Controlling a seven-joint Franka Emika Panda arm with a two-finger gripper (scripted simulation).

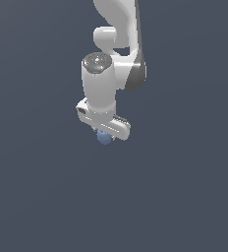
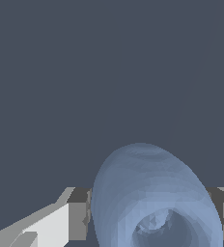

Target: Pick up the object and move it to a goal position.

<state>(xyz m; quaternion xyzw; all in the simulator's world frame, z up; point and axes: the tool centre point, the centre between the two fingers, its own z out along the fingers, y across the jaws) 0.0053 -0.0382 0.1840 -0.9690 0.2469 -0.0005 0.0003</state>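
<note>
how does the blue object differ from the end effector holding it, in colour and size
Colour: the object is light blue, while the end effector is white with grey fingers.
Size: the object is much narrower than the end effector body above it in the exterior view.
Shape: the object is rounded with a darker dimple; the end effector is blocky.
Shared: both are off the ground, the object sitting between the fingers.

You see a smooth, matt light-blue ball [image 2: 152, 193], a shiny white arm [image 1: 100, 88] like plastic, and dull grey fingers [image 2: 77, 212].
</note>
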